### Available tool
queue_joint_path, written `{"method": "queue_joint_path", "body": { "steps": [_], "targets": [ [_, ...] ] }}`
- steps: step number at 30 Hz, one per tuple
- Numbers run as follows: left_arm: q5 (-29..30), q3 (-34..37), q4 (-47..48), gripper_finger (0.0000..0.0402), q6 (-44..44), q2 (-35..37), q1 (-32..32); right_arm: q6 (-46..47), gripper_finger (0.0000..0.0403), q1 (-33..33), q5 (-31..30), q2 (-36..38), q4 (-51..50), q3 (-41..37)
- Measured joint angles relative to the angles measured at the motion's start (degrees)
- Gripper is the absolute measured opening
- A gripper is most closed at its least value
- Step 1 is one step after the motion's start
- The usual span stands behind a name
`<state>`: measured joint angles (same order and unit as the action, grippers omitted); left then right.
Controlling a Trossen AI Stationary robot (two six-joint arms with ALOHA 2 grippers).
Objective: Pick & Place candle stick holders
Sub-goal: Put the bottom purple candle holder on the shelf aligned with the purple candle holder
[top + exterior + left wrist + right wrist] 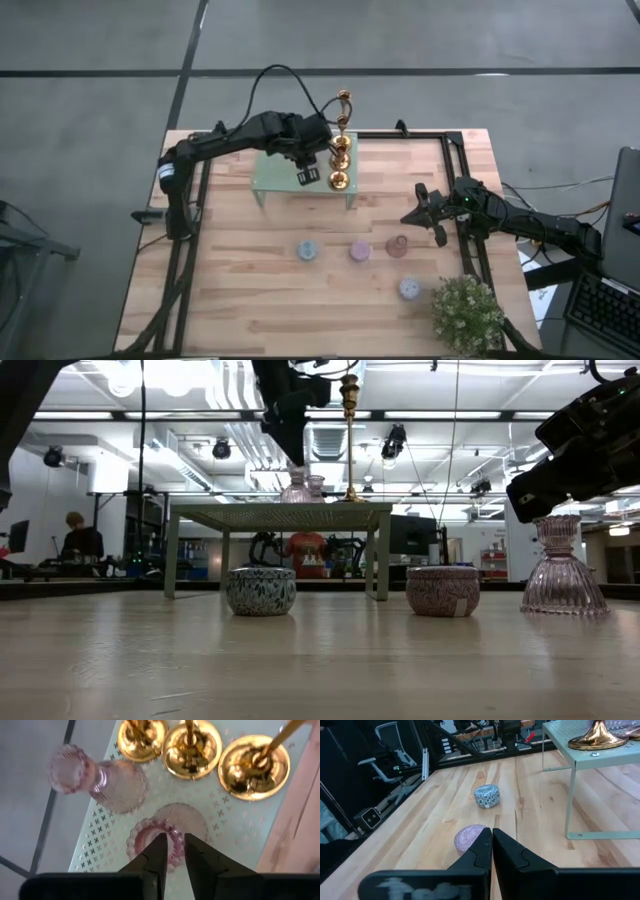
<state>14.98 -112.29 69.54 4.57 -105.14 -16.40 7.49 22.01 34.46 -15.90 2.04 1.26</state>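
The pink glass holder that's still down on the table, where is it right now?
In the high view, the pink glass holder stands right of center on the table, beside the lilac round holder.

The left arm reaches across the table's far side, its left gripper (173, 851) pointing down with fingers parted only by a narrow gap, while the right arm waits at the right edge, its right gripper (491, 840) closed.

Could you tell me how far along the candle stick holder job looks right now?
Done: three gold holders and two pink glass holders stand on the mint rack. In hand: the left gripper sits at the nearer pink one's rim. Left: three round holders and another pink glass holder on the table; right gripper shut, idle.
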Motion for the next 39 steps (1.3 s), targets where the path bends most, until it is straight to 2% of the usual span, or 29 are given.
{"method": "queue_joint_path", "body": {
  "steps": [10, 16, 22, 34, 39],
  "targets": [
    [0.00, -0.78, -2.15, 0.0068, -2.61, 0.22, 0.02, 0.00, 0.0008, 0.00, 0.02, 0.00, 0.00, 0.00],
    [-0.04, -3.62, 3.87, 0.0069, -2.73, 0.50, 0.17, 0.30, 0.0008, -0.01, 0.02, 0.00, -0.02, 0.00],
    [0.09, -3.59, 7.39, 0.0069, -3.21, 0.52, 0.15, 0.79, 0.0008, 0.00, 0.02, 0.00, -0.02, 0.00],
    [1.85, -2.51, 4.19, 0.0069, -3.11, 4.38, 0.15, 1.25, 0.0008, 0.01, 0.04, -0.24, -0.02, 0.00],
    [1.56, 1.94, -0.33, 0.0069, -2.45, 9.02, 0.15, 1.18, 0.0008, 0.01, 0.06, -0.42, -0.05, 0.01]
  ]
}}
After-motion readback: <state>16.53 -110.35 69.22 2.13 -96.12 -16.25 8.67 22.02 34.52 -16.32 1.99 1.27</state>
